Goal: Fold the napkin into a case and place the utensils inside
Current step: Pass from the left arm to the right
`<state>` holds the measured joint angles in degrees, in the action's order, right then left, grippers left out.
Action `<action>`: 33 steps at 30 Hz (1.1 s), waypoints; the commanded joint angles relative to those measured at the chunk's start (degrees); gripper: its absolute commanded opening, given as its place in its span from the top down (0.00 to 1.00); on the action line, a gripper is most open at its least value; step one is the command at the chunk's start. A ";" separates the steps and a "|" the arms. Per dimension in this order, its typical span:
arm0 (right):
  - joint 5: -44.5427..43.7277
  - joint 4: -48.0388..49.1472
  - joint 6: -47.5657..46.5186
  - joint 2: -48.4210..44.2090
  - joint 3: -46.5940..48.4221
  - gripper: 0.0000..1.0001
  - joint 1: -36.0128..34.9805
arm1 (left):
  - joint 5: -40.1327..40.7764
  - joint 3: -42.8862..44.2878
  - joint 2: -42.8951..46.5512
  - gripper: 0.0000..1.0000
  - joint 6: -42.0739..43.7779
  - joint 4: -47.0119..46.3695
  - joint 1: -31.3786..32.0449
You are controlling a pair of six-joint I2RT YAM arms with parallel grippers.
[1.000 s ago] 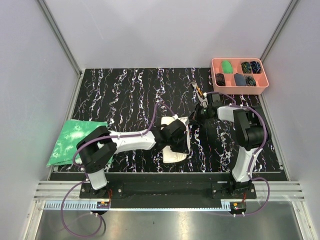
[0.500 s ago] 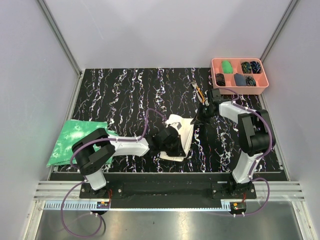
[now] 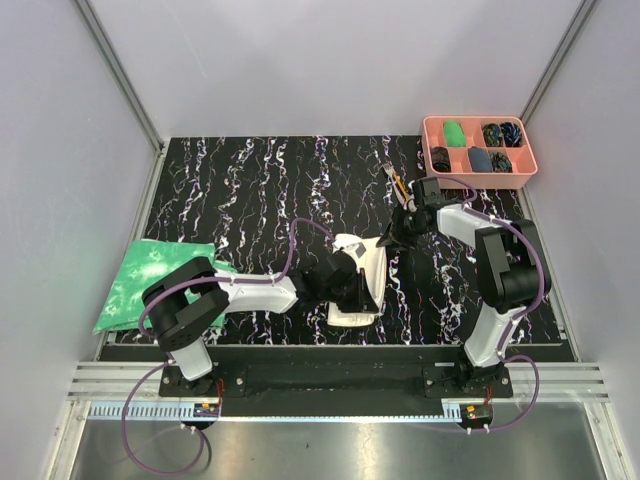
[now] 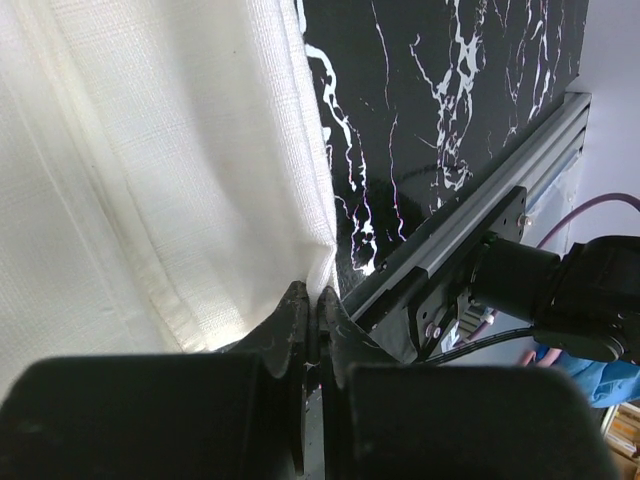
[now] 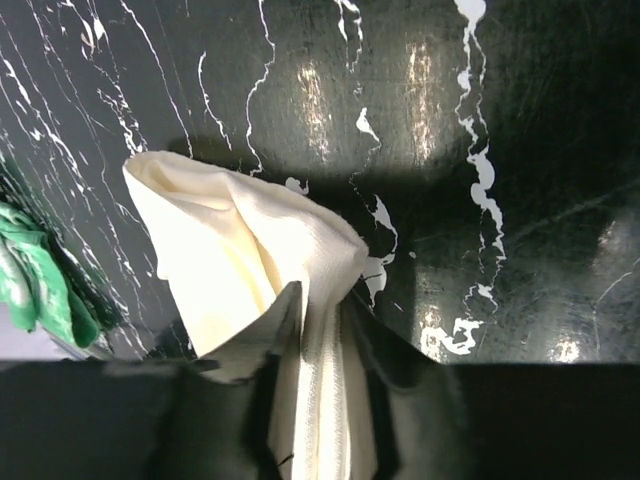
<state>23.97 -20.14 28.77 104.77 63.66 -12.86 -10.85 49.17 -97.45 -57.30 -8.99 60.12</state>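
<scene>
Top external view puts the napkin (image 3: 362, 262) toward the near edge of the table, around the middle. It is folded into a strip and partly lifted between my two arms. The left gripper (image 4: 312, 300) is clamped tight on the cloth's edge, its fingers pressed together with the hem pinched between them. The right gripper (image 5: 318, 315) has a raised peak of cloth between its fingers. I cannot tell whether it grips that fold or has let it go.

The utensils (image 3: 396, 180) lie on the bare table beyond the right gripper, apart from the cloth and too small for me to tell fork from spoon.

I judge that the folding step is in hand. The cloth is a layered strip with its edge lifted, not yet flat, and nothing is inside it.

The next move calls for laying that peak down flat and square over the lower layer. The left pinch should serve as the anchor, so the thin cloth does not drag or unroll.
</scene>
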 commanded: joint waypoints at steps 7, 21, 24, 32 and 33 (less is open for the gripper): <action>4.86 5.99 2.69 -7.47 -7.75 0.46 0.73 | -2.77 2.51 1.82 1.00 -0.53 -1.47 -0.44; 9.35 14.86 5.59 -13.54 -22.70 0.27 0.73 | -3.65 3.83 1.03 1.00 -0.80 -1.29 -0.53; 7.95 16.01 5.85 -13.02 -21.65 0.33 0.73 | -4.18 3.74 0.51 1.00 -1.15 -1.46 -0.44; 4.42 24.35 9.45 -10.64 -20.77 0.49 0.65 | -4.53 4.80 -0.37 1.00 -1.41 -0.94 -0.18; 4.07 25.58 10.07 -9.94 -21.29 0.52 0.65 | -4.53 4.88 -0.55 1.00 -1.41 -0.94 -0.18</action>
<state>30.44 -2.92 36.01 93.38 41.98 -12.32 -13.69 50.89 -97.62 -58.37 -8.47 59.64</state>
